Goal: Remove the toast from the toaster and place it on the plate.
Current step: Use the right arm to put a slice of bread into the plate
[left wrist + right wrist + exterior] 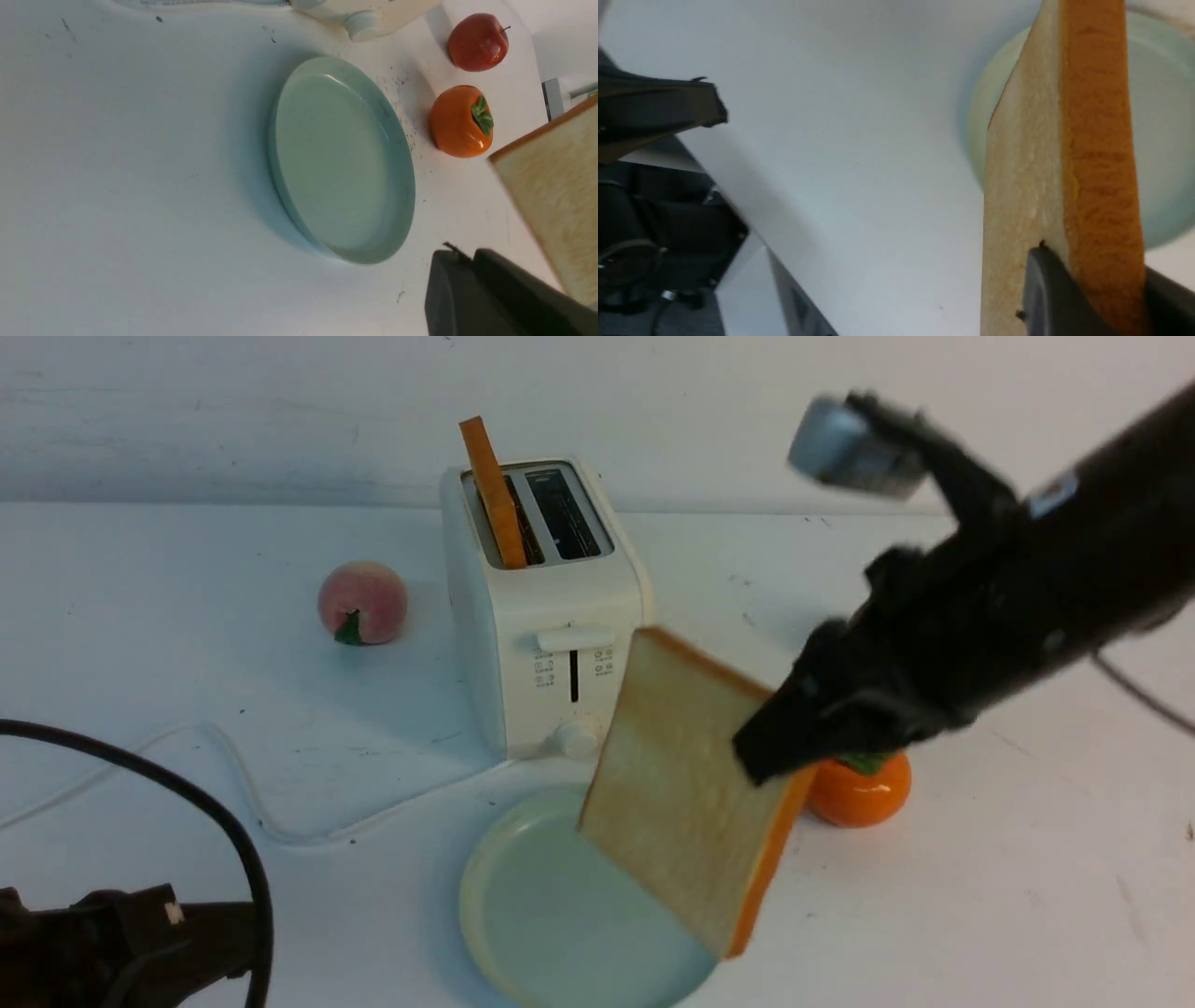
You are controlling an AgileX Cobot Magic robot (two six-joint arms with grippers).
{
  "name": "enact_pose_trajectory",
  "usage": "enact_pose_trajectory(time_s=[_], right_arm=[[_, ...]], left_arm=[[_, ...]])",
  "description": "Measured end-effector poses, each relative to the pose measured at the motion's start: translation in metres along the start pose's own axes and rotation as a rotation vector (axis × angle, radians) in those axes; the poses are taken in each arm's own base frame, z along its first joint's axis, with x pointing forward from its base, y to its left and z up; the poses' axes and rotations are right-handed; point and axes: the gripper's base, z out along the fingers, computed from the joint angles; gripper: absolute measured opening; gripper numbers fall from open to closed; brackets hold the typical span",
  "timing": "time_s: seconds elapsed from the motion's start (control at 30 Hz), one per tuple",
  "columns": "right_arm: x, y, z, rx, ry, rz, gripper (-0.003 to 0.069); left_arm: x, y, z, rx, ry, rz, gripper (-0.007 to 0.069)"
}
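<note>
Front view, near left: the left claw sits low by the near edge of the worktop, apart from the plate; its fingers lie together with nothing between them.
Plate: the pale blue-green plate lies flat on the worktop, just in front of the toaster, with its dish bare.
Held toast: the held toast hangs tilted over the right part of the plate, pale face toward the camera and orange-brown crust along its right edge; I cannot tell whether its lowest corner touches the rim.
Right claw: the right claw comes in from the upper right and is clamped on the slice's upper right edge, one finger on each face.
Orange fruit: the orange fruit with a green leaf cap stands on the worktop just right of the plate, partly behind the claw.
Red apple: the red apple shows only in the left wrist view, beyond the orange fruit.
Toaster: the cream-white toaster stands upright behind the plate, lever and knob facing forward; its white cord trails off to the left.
Second slice: the second slice stands in the left slot, sticking up above the top.
Peach: the peach rests left of the toaster, apart from it.
</note>
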Motion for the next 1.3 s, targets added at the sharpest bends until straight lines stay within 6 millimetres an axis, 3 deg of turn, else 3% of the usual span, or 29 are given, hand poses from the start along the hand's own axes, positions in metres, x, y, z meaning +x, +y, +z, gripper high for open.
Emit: enact_pose_trajectory(time_s=[0.13,0.27,0.8,0.93,1.07,1.3], right_arm=[[0.020,-0.022,0.033,-0.059,-0.103,0.088,0.0097],[0.022,-0.042,0.054,-0.035,-0.186,0.077,0.0097],[0.044,-0.090,0.118,-0.050,-0.031,0.224,0.0108],[0.047,-0.097,0.125,-0.031,-0.022,0.236,0.0160],[0.046,-0.103,0.126,0.021,-0.042,0.170,0.0307],[0.043,-0.109,0.123,0.099,-0.049,0.064,0.0483]], left_arm=[[0.000,0.000,0.000,0.000,0.000,0.000,0.0037],[0.000,0.000,0.000,0.000,0.000,0.000,0.0041],[0.000,0.002,0.000,-0.017,0.000,0.024,0.0056],[0.000,0.002,0.000,-0.019,0.000,0.027,0.0059],[0.000,0.002,0.000,-0.019,0.000,0.027,0.0061],[0.001,0.002,0.000,-0.021,0.008,0.030,0.0070]])
